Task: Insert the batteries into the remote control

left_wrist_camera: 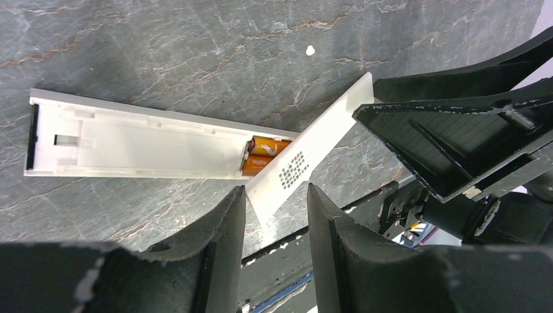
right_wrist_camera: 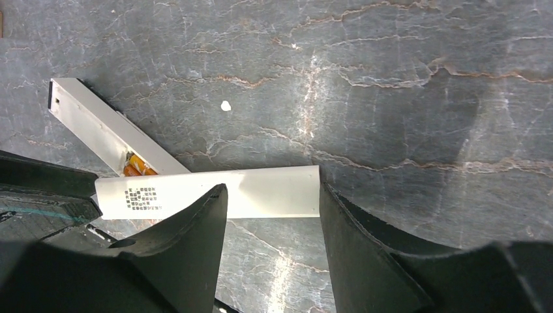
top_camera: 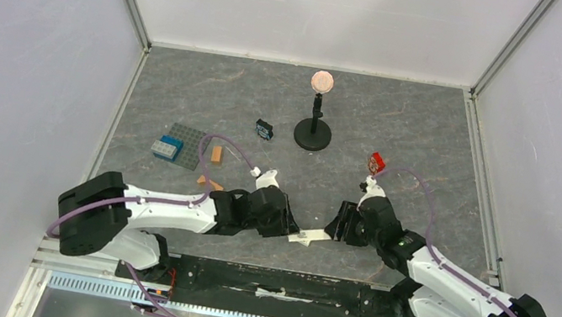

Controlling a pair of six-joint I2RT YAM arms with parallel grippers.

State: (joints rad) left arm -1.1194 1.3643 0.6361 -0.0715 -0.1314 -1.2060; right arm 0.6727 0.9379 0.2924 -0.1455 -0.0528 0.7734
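The white remote control [left_wrist_camera: 130,147] lies on the table with its back open. Two orange batteries [left_wrist_camera: 264,155] sit side by side in its compartment, also seen as batteries [right_wrist_camera: 137,167] in the right wrist view. A loose white cover [left_wrist_camera: 313,150] with a printed label lies slanted across that end of the remote control [right_wrist_camera: 98,124]. My left gripper [left_wrist_camera: 275,195] is open, its fingertips either side of the cover's near tip. My right gripper [right_wrist_camera: 274,195] grips the far end of the cover [right_wrist_camera: 261,192]. From above, the cover [top_camera: 309,236] spans between the left gripper [top_camera: 288,226] and right gripper [top_camera: 338,221].
A black stand with a pink disc [top_camera: 315,121] rises at the back. A grey baseplate [top_camera: 194,138] with a blue brick [top_camera: 167,147] and an orange block [top_camera: 216,153] sits left. A red item [top_camera: 377,162] and a small dark item [top_camera: 264,129] lie mid-table.
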